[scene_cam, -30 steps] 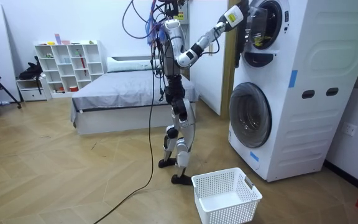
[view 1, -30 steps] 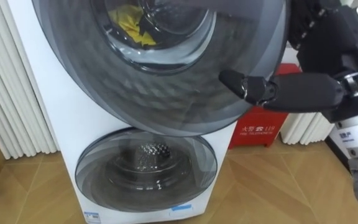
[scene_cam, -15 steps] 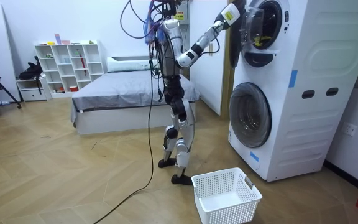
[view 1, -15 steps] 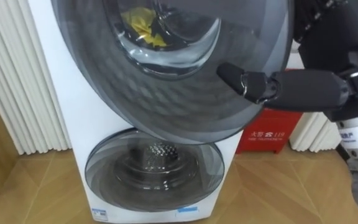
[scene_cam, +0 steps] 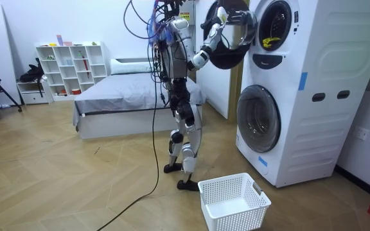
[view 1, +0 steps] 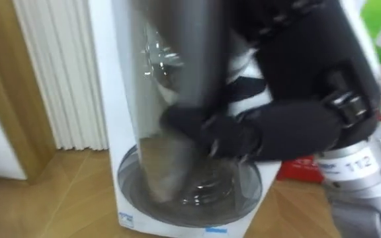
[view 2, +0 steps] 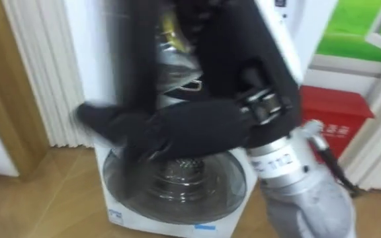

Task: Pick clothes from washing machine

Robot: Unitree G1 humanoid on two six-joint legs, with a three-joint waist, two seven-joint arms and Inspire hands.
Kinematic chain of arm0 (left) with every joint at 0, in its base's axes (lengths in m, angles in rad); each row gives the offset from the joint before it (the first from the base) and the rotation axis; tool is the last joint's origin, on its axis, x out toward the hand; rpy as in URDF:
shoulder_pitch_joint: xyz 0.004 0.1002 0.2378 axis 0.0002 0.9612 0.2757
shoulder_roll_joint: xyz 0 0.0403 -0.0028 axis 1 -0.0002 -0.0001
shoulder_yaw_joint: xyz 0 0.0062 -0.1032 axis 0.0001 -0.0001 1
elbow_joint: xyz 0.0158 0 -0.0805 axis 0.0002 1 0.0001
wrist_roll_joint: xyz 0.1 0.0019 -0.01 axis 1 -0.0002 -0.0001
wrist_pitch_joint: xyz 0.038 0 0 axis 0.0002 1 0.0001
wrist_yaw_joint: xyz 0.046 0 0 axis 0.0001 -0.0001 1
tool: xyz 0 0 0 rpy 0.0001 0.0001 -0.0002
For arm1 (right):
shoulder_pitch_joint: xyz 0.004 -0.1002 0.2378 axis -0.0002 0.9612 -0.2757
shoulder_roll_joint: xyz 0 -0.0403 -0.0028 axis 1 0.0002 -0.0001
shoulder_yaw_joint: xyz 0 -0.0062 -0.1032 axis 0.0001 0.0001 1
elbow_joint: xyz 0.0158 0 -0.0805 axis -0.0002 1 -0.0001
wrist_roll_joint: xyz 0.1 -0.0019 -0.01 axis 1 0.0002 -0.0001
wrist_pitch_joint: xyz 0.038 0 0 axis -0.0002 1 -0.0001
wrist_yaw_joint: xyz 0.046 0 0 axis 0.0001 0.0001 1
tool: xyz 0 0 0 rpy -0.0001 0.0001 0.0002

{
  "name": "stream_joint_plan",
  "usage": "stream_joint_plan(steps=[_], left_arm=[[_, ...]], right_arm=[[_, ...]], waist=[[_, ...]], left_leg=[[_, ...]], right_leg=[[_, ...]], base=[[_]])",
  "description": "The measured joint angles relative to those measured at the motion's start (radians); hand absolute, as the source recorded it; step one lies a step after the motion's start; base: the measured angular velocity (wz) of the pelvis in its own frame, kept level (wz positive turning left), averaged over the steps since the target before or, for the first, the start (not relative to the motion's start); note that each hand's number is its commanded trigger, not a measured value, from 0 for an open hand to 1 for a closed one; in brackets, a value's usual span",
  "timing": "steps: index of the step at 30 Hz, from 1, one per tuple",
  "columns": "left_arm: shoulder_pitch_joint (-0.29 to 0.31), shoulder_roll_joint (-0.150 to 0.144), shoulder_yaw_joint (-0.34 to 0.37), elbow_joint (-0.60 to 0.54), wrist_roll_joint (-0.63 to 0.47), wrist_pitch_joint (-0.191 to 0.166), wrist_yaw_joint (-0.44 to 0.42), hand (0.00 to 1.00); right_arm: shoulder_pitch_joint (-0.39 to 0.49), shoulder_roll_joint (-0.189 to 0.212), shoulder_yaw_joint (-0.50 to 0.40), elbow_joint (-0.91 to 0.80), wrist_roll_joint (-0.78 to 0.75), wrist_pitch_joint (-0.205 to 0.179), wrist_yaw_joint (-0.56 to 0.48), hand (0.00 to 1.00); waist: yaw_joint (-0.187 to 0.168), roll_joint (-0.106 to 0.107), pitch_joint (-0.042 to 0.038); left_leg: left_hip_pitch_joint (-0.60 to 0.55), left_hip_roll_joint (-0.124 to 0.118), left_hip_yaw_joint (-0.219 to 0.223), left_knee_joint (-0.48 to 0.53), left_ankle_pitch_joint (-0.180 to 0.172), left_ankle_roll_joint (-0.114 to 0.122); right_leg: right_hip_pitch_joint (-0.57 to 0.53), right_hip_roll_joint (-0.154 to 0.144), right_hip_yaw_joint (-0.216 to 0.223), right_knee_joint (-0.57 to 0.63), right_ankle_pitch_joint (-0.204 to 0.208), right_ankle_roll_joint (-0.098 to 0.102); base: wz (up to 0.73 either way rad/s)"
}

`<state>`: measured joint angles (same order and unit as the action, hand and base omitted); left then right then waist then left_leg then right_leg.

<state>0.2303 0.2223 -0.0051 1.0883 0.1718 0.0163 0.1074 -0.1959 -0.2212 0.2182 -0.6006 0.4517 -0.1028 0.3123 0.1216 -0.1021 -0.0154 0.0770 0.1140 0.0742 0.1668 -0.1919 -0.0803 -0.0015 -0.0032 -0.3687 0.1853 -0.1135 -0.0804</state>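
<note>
I'm working the right hand (view 2: 111, 125) at the round dark-glass upper washer door (scene_cam: 236, 48); whether it's grasping, I cannot tell. The yellow cloth (scene_cam: 270, 43) is lying inside the drum. If the door is swinging back, it's risking blocking my reach.

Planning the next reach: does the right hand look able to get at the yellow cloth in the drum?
Likely yes: the door stands wide open, leaving the way to the yellow cloth free. The right hand is at the door's edge and must leave that first.
</note>
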Motion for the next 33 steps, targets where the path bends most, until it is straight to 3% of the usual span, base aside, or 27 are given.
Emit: stream_joint_plan(steps=[9,14,18,25,29,33], left_arm=[[-0.022,-0.002,0.000,-0.013,-0.002,-0.001,0.015,0.00],[-0.039,-0.003,0.000,-0.008,-0.002,-0.001,0.021,0.00],[-0.042,-0.006,0.000,-0.008,-0.002,-0.001,0.021,0.00],[-0.040,-0.007,0.001,-0.008,-0.002,-0.001,0.044,0.00],[-0.040,-0.011,0.003,-0.005,-0.002,-0.001,0.057,0.00],[-0.035,-0.011,0.017,-0.003,-0.002,-0.001,0.061,0.00]], right_arm=[[0.000,-0.015,0.124,0.036,0.002,0.063,0.145,0.00],[0.000,-0.014,0.125,0.045,0.001,0.081,0.184,0.00],[0.000,-0.013,0.125,0.067,0.001,0.082,0.185,0.00],[0.000,-0.016,0.122,0.087,-0.012,0.093,0.186,0.00],[0.000,-0.017,0.077,0.082,-0.012,0.093,0.185,0.00],[0.000,-0.017,0.028,0.070,-0.012,0.093,0.158,0.00]], waist=[[0.085,-0.021,0.0125],[0.112,-0.025,0.0171],[0.129,-0.025,0.0286],[0.127,-0.023,0.0298],[0.106,-0.009,0.0359],[0.074,0.006,0.0273]], left_leg=[[-0.015,-0.009,-0.036,-0.008,-0.003,0.006],[-0.012,-0.013,-0.035,-0.006,-0.004,0.008],[-0.013,-0.019,-0.034,-0.006,-0.004,0.009],[-0.015,-0.025,-0.034,-0.006,-0.005,0.011],[-0.013,-0.024,-0.033,-0.006,-0.005,0.011],[-0.007,-0.024,-0.030,-0.008,-0.005,0.011]], right_leg=[[0.009,-0.013,-0.048,-0.005,-0.015,0.016],[0.020,-0.016,-0.055,-0.017,-0.022,0.025],[0.021,-0.023,-0.057,-0.018,-0.027,0.032],[0.022,-0.029,-0.064,-0.018,-0.031,0.038],[0.030,-0.028,-0.070,-0.019,-0.031,0.039],[0.037,-0.028,-0.072,-0.019,-0.032,0.040]], base=[[0.16],[0.09],[0.00],[0.03],[0.06],[0.02]])
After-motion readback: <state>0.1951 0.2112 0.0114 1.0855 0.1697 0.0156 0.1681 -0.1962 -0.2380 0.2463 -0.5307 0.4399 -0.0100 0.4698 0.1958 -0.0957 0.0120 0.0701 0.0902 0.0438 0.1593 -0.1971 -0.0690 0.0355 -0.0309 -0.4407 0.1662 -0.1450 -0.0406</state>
